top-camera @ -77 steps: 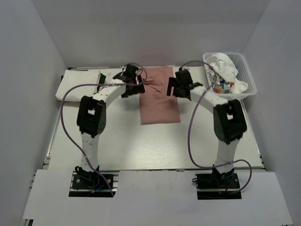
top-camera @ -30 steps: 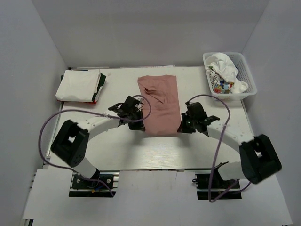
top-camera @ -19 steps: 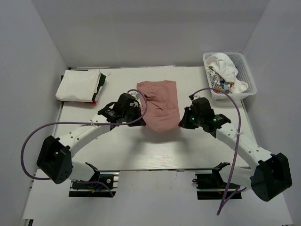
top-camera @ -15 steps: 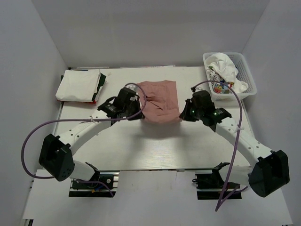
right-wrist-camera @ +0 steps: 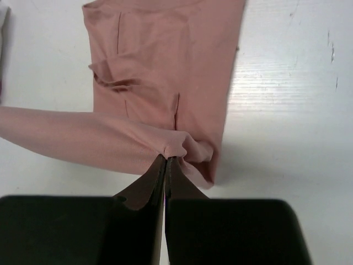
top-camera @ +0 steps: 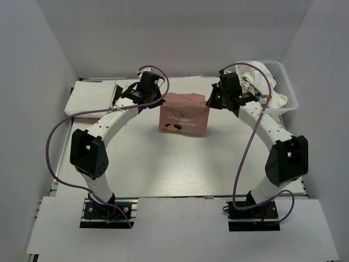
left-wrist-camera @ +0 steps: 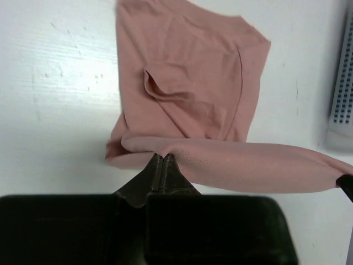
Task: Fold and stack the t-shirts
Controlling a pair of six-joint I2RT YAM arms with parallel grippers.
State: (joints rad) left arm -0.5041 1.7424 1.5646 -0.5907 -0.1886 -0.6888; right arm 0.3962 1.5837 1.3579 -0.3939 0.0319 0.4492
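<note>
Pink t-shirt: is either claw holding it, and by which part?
Yes, both. The left claw pinches the pink t-shirt at one corner of its folded-over edge, the right claw at the opposite corner.

Pink t-shirt [left-wrist-camera: 187, 83] soft matt cloth; table [left-wrist-camera: 55, 83] smooth, matt white.

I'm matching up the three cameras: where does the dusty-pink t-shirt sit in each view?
Top external: pink t-shirt at the far middle of the table, between the arms.
Left wrist: upper middle, above the left gripper.
Right wrist: upper centre-left.
Shared landmark: its taut edge, pinched by the left gripper and the right gripper.
</note>
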